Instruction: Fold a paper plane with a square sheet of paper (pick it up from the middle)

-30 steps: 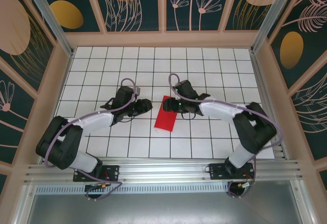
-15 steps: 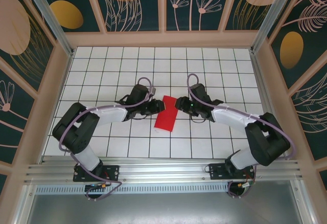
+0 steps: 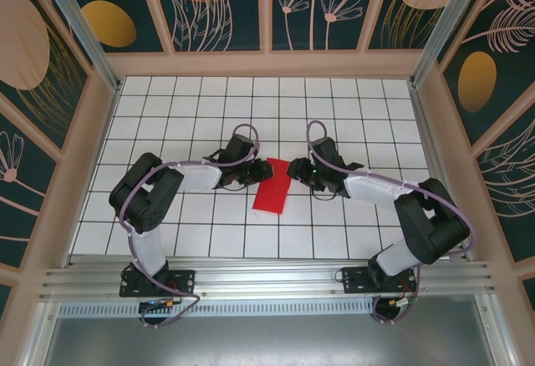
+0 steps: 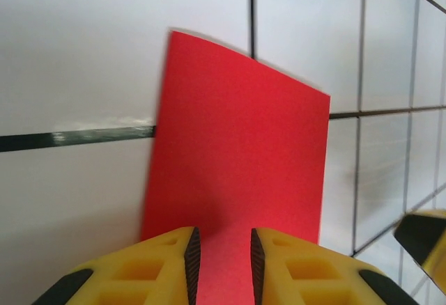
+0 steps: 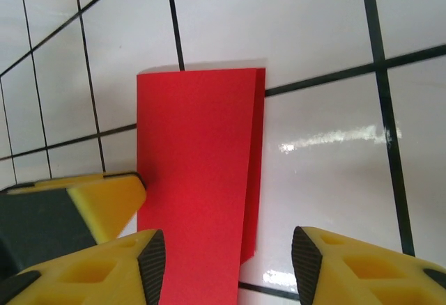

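Observation:
The square sheet of paper [image 3: 272, 189] lies on the white grid table, folded in half into a long red strip, with the lower layer showing along one edge [image 5: 256, 180]. My left gripper [image 3: 257, 172] hovers low over the strip's far left end. Its jaws [image 4: 221, 263] stand a narrow gap apart, with flat red paper [image 4: 237, 166] showing between them and nothing pinched. My right gripper [image 3: 292, 170] is at the strip's far right end. It [image 5: 228, 263] stands half open, straddling the paper's [image 5: 195, 180] folded-over edge. One left fingertip [image 5: 90, 200] touches the strip's opposite side.
The white tiled table [image 3: 334, 107] is walled by a wooden frame with dark flower panels. An aluminium rail [image 3: 267, 278] runs along the near edge by the arm bases. Both arms bend inward, their grippers almost facing each other over the paper's far end.
The left arm swung in toward the far end of the red strip, while the right arm moved back to the right. The left jaws narrowed as they came over the paper. The strip itself has not moved.

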Controlling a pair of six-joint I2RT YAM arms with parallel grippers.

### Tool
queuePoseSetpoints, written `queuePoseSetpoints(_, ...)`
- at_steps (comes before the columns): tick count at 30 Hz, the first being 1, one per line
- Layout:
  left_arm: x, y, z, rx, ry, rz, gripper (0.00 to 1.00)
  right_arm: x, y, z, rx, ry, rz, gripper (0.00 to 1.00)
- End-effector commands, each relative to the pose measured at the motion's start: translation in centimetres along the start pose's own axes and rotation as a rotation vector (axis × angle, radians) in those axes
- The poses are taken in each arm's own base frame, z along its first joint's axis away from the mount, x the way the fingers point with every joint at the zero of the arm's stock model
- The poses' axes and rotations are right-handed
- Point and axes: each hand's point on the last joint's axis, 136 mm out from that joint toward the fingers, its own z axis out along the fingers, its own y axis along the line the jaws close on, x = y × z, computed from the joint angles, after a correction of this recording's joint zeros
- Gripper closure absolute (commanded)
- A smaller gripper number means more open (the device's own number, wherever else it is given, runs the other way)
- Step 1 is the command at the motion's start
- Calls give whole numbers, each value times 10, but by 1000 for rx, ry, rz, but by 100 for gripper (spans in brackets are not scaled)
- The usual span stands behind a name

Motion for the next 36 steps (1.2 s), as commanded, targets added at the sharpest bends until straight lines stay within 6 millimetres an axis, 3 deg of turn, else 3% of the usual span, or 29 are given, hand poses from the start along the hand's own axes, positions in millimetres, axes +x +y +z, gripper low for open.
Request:
queuePoseSetpoints(1,-6,12,-3,-65,-54,-42,71,12,7,-7,-56,34,11,45)
queuePoseSetpoints(13,5,20,-1,-43,-40,-102,70,87,17,-5,-104,247,62,45)
queuePoseSetpoints(26,10,27,1,-61,-30,-109,70,106,29,2,-160,303,135,48)
queuePoseSetpoints(36,9,25,1,-56,-29,-104,70,114,14,5,-101,320,175,48)
